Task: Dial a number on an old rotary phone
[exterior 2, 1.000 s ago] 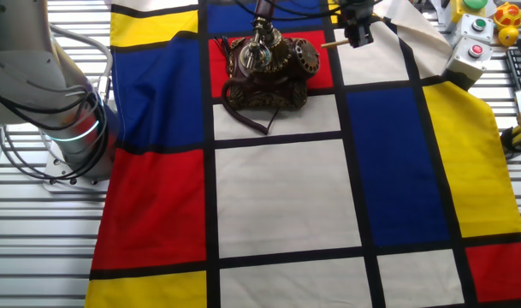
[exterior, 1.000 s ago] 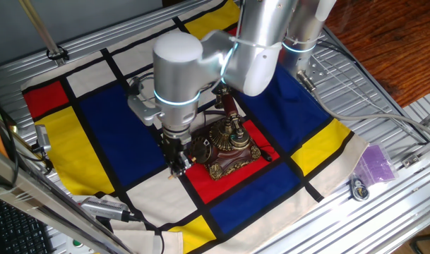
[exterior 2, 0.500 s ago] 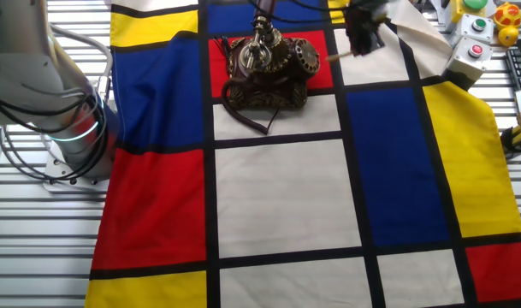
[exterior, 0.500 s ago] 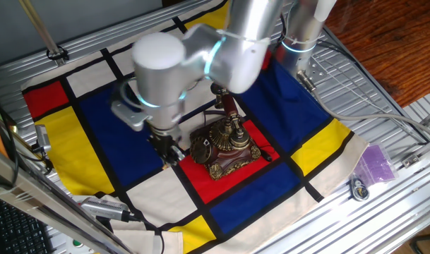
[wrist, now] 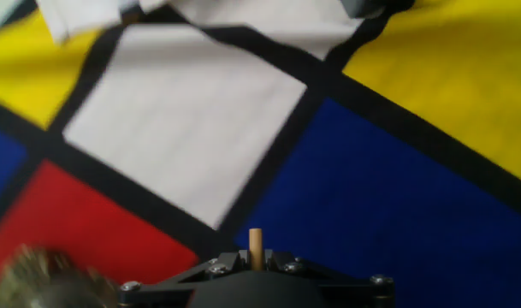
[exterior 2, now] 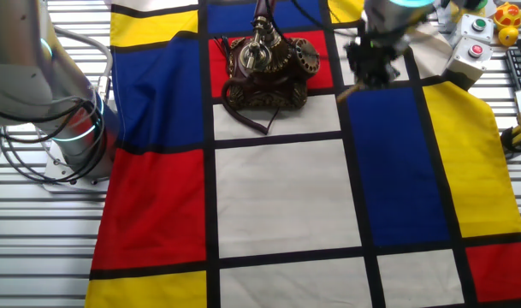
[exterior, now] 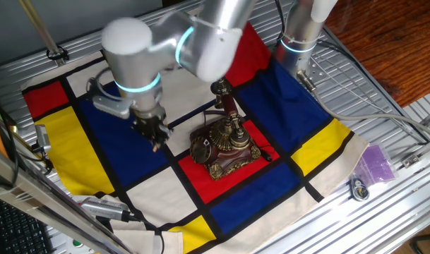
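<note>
The old rotary phone (exterior: 222, 144) sits on the cloth's (exterior 2: 286, 197) red square; your gripper (exterior: 152, 134) hangs beside its dial over the blue panel, clamped on a thin wooden stick (wrist: 255, 248)

End effector (exterior: 155, 138) low, pointing down, fingers closed; arm bent overhead.

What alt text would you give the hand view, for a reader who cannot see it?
A thin stick pokes up from the claw at the bottom edge, over a cloth of blue, white, red and yellow blocks with black lines. The phone shows blurred at bottom left.
</note>
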### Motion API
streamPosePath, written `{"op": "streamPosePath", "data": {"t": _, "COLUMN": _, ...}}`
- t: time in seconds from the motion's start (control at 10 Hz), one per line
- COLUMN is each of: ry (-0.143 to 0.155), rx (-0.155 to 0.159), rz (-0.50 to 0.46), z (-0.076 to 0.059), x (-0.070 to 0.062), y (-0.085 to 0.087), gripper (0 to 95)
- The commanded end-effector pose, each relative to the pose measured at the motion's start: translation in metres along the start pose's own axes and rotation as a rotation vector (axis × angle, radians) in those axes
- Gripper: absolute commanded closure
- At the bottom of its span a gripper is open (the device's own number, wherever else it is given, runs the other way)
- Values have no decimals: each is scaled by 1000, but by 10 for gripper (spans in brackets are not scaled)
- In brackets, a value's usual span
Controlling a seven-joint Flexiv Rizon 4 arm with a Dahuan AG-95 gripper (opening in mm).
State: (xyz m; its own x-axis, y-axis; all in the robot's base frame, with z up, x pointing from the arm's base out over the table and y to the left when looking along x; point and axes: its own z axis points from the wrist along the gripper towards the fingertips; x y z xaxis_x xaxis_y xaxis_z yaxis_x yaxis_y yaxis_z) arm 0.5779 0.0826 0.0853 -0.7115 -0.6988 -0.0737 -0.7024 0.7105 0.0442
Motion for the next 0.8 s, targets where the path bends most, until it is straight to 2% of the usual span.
{"op": "streamPosePath", "data": {"t": 0.1, "ry": 3, "rx": -5, "rz": -119, "z": 11, "x": 24, "y": -24, "gripper": 950}}
{"op": "streamPosePath", "data": {"t": 0.3, "ry": -13, "rx": -10, "rz": -169, "z": 19, "x": 30, "y": -29, "gripper": 950}}
{"op": "streamPosePath", "data": {"t": 0.4, "ry": -22, "rx": -2, "rz": -199, "z": 20, "x": 31, "y": -30, "gripper": 950}}
{"op": "streamPosePath", "data": {"t": 0.5, "ry": -21, "rx": 4, "rz": -223, "z": 21, "x": 32, "y": -31, "gripper": 760}}
{"op": "streamPosePath", "data": {"t": 0.6, "ry": -21, "rx": 4, "rz": -232, "z": 21, "x": 32, "y": -31, "gripper": 760}}
{"op": "streamPosePath", "data": {"t": 0.7, "ry": -16, "rx": 8, "rz": -236, "z": 21, "x": 32, "y": -31, "gripper": 570}}
{"op": "streamPosePath", "data": {"t": 0.8, "ry": -7, "rx": 5, "rz": -198, "z": 21, "x": 31, "y": -31, "gripper": 570}}
